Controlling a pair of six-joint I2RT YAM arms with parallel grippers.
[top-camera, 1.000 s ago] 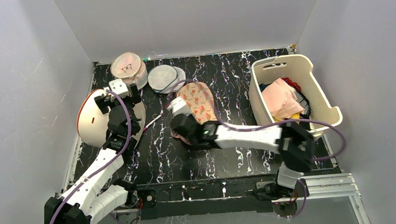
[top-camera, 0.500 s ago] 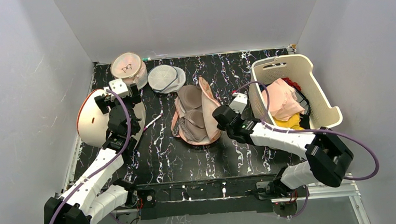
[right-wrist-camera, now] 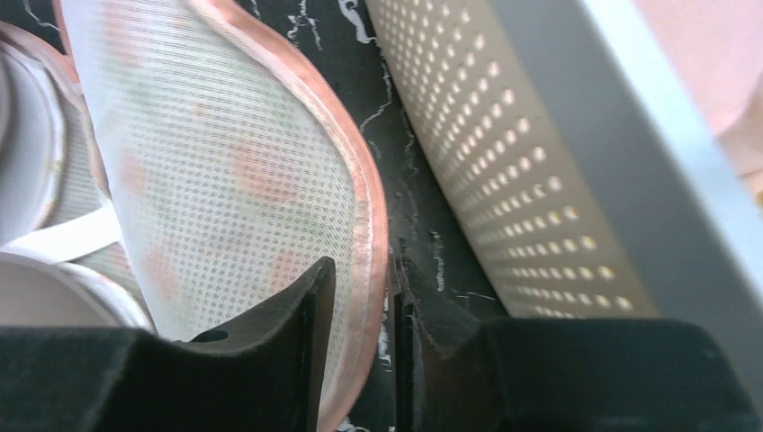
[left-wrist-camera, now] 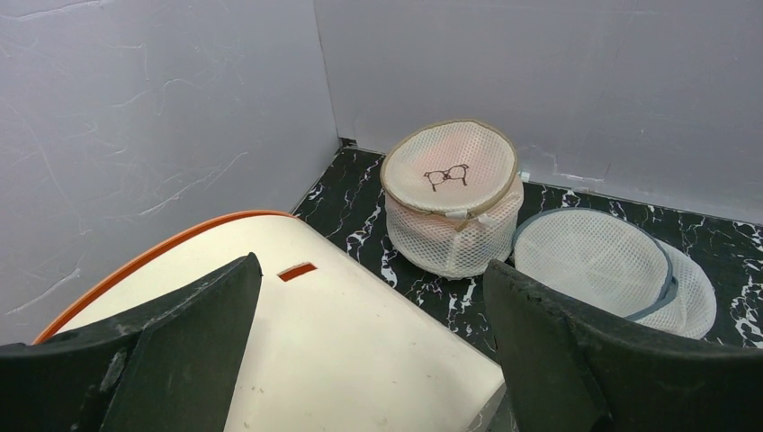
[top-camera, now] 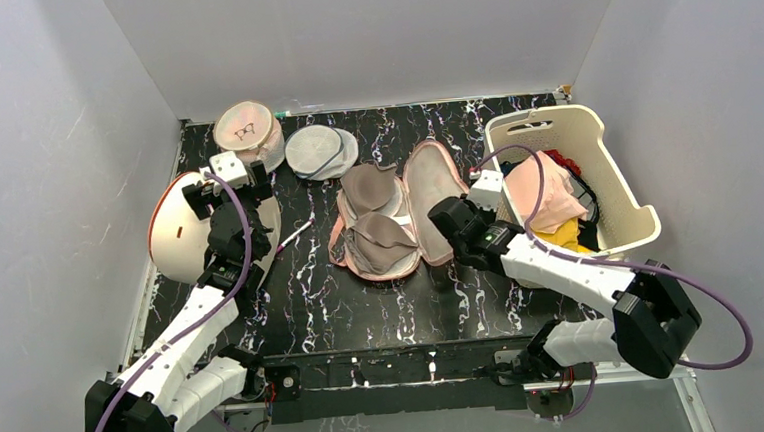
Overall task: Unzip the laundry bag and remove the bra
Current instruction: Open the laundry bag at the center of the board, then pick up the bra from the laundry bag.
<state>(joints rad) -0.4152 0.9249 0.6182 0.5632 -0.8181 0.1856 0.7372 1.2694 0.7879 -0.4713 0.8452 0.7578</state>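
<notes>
Laundry bag [top-camera: 434, 188] is unzipped and lies splayed open mid-counter [top-camera: 444, 307], pink lining up; its flap is folded out toward the right, near the basket. Bra [top-camera: 379, 238] sits in the bag's left half, both taupe cups up, one behind the other, not lifted out.

Right hand [right-wrist-camera: 364, 268] is low at the flap's outer edge; its fingers [right-wrist-camera: 297, 333] straddle the peach rim with only a narrow gap; can't tell whether it's pinching the rim or loose around it. The cream perforated laundry basket [top-camera: 636, 205] is just beside it on the right, with a pink cloth [top-camera: 542, 191] and something yellow [top-camera: 559, 233] among the clothes inside.

Left hand [left-wrist-camera: 371, 270] is spread wide with nothing between its fingers; it hangs over a white domed container with an orange rim [top-camera: 174, 234] at the counter's left edge, well apart from the bag.

Round pink mesh pouch with a black icon [top-camera: 246, 134] stands at the back left; the flatter round white mesh pouch [top-camera: 319, 152] is just beside it on the right, near the bag's far end.
</notes>
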